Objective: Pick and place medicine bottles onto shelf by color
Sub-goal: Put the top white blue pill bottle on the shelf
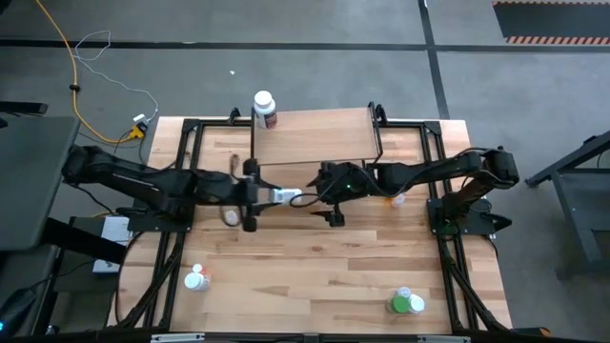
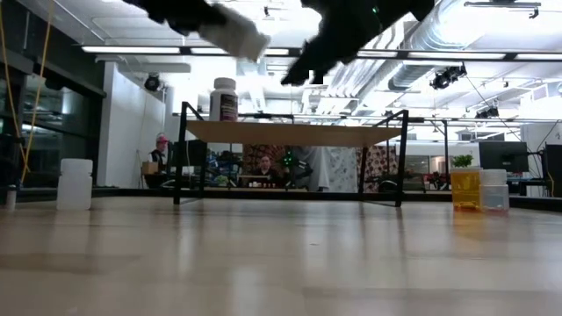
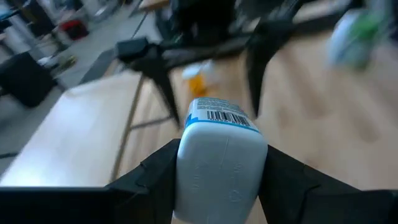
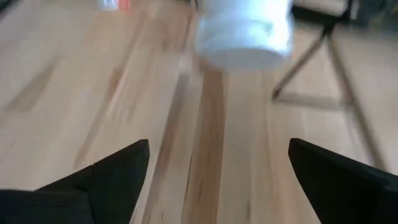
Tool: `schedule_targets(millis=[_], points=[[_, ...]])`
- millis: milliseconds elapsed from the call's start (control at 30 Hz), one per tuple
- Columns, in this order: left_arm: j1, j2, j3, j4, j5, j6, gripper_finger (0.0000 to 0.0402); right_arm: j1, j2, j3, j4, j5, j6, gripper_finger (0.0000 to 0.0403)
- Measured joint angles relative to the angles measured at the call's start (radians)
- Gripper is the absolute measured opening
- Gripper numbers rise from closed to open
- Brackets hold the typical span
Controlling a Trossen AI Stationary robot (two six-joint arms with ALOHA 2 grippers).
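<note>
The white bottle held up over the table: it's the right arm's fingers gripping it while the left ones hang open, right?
No, swapped. The left gripper clamps the white bottle, as the left wrist view shows; the right gripper is open and empty.

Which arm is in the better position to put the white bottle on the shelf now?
The left arm. Its hand grips the white bottle just in front of the shelf. The right hand is open and holds nothing.
</note>
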Motion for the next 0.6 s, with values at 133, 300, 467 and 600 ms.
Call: schedule_targets(millis=[133, 300, 467, 600], points=[[0.000, -0.122, -0.112, 0.165, 0.031, -0.032, 0.0168, -0.007, 0.000, -0.036, 0.155, -0.047, -0.050, 0.0376], [0.009, -0.257, -0.224, 0.338, 0.031, -0.051, 0.0168, -0.058, -0.051, -0.194, 0.471, -0.050, -0.048, 0.0376], [0.023, -0.308, -0.281, 0.459, 0.031, -0.074, 0.0168, -0.092, -0.078, -0.310, 0.815, -0.050, 0.060, 0.0376], [0.038, -0.302, -0.285, 0.489, 0.035, -0.110, 0.0168, -0.092, -0.080, -0.333, 0.915, -0.050, 0.116, 0.0376]])
